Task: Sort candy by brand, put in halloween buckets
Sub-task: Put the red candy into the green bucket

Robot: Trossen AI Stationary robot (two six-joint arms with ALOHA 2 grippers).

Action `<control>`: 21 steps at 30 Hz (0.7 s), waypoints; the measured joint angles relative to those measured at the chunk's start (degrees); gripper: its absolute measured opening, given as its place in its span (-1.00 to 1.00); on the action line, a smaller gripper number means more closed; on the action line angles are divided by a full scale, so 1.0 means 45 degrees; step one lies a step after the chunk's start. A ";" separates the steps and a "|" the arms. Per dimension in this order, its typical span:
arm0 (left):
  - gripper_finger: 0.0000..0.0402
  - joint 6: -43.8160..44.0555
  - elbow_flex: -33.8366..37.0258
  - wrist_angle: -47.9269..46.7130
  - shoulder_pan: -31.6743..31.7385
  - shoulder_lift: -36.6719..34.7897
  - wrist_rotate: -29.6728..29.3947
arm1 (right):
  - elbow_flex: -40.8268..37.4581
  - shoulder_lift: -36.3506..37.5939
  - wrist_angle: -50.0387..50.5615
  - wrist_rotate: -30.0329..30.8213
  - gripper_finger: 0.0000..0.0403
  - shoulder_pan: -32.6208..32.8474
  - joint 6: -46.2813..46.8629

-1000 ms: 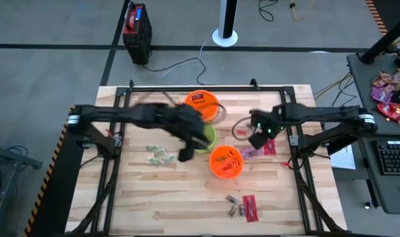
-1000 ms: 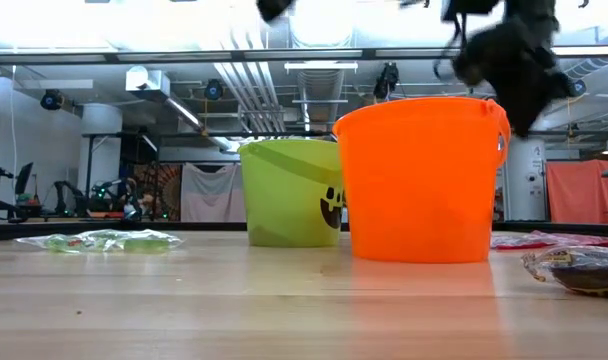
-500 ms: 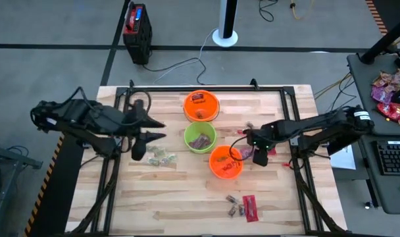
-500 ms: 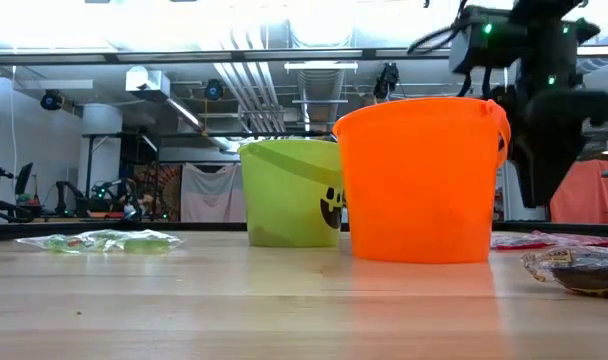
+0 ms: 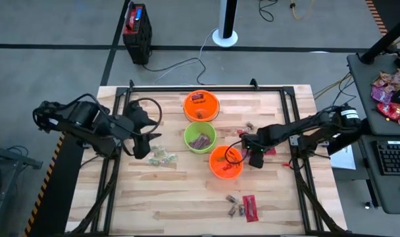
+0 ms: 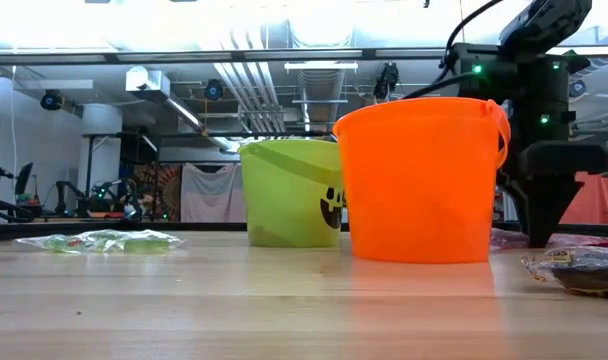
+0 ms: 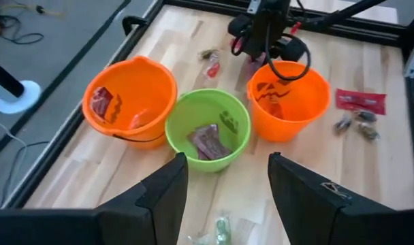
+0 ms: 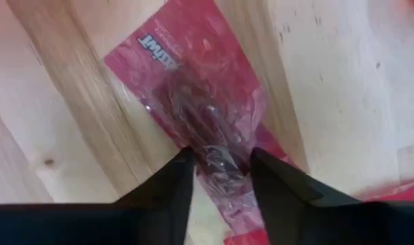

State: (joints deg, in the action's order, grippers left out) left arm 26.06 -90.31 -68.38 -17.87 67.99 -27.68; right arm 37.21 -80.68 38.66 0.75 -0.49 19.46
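Wooden table (image 5: 187, 191): right gripper (image 8: 217, 160) is down at the surface, its fingers parted a little and straddling a pink-red packet (image 8: 200, 102) lying flat, just beside the near orange bucket (image 5: 225, 162). Whether the pads press the wrapper cannot be told. Left gripper (image 7: 224, 180) hangs spread and empty at the table's left edge, near pale green sweets (image 5: 162, 156). Green bucket (image 5: 200, 137) and far orange bucket (image 5: 201, 105) each hold packets. More candy (image 5: 244, 207) lies near the front edge.

Three buckets stand on the surface: two orange ones (image 5: 201, 105) (image 5: 225, 162) and one green bucket (image 5: 200, 137) between them. Two arms reach in, one claw (image 5: 141, 146) at nine o'clock, the other claw (image 5: 256, 160) at three o'clock.
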 joint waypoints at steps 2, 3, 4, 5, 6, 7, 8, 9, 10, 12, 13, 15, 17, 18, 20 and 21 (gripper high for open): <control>-0.08 -0.0004 0.0023 -0.0007 0.0005 0.0000 -0.0085 | 0.0000 -0.0046 -0.0028 0.0008 -0.58 0.0000 0.0092; -0.08 -0.0004 0.0033 -0.0010 0.0010 0.0000 -0.0103 | -0.0001 -0.0028 -0.0031 0.0017 -0.67 0.0000 0.0158; -0.08 -0.0004 0.0050 -0.0012 0.0010 0.0000 -0.0198 | -0.0006 0.0049 -0.0032 0.0031 -0.76 0.0000 0.0227; -0.08 -0.0004 0.0087 -0.0013 0.0010 0.0000 -0.0377 | -0.0015 0.0179 -0.0025 0.0055 -0.84 0.0000 0.0277; -0.08 -0.0004 0.0145 -0.0010 0.0010 0.0000 -0.0513 | -0.0019 0.0375 -0.0008 0.0073 -0.87 -0.0005 0.0352; -0.08 -0.0004 0.0227 -0.0018 0.0010 0.0000 -0.0660 | -0.0006 0.0585 0.0116 0.0090 -0.88 -0.0009 0.0444; -0.08 -0.0008 0.0348 -0.0012 0.0015 -0.0010 -0.0722 | 0.0048 0.0804 0.0369 0.0165 -0.88 -0.0062 0.0544; -0.08 -0.0004 0.0516 -0.0006 0.0028 -0.0028 -0.0752 | 0.0179 0.1040 0.0820 0.0231 -0.88 -0.0143 0.0625; -0.08 -0.0004 0.0740 0.0000 0.0061 -0.0046 -0.0753 | 0.0389 0.1366 0.1392 0.0272 -0.88 -0.0249 0.0677; -0.08 0.0117 0.1296 0.0187 0.0202 -0.0058 -0.0770 | 0.1174 0.2048 0.2083 0.0434 -0.89 -0.0506 0.0665; -0.08 0.0170 0.1662 0.0512 0.0274 -0.0072 -0.0793 | 0.1627 0.2346 0.2446 0.0616 -0.89 -0.0626 0.0580; -0.08 0.0186 0.2583 0.1458 0.0455 -0.0142 -0.0754 | 0.2520 0.2826 0.3125 0.1001 -0.90 -0.0956 0.0200; -0.08 0.0096 0.3646 0.2667 0.0714 -0.0238 -0.0436 | 0.3655 0.3179 0.2989 0.1391 -0.90 -0.1476 -0.0321; -0.08 0.0089 0.4260 0.3346 0.0879 -0.0304 -0.0149 | 0.4239 0.3267 0.2846 0.1518 -0.90 -0.1784 -0.0638; -0.08 0.0167 0.5489 0.4653 0.1301 -0.0407 0.0671 | 0.5296 0.3247 0.2657 0.1512 -0.90 -0.2487 -0.1455; -0.08 0.0310 0.6118 0.5345 0.1538 -0.0439 0.1092 | 0.5827 0.3123 0.2365 0.1429 -0.90 -0.2794 -0.1921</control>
State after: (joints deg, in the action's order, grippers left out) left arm 27.45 -62.77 -44.33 -10.95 66.01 -22.77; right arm 63.43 -66.62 49.31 7.19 -13.07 10.82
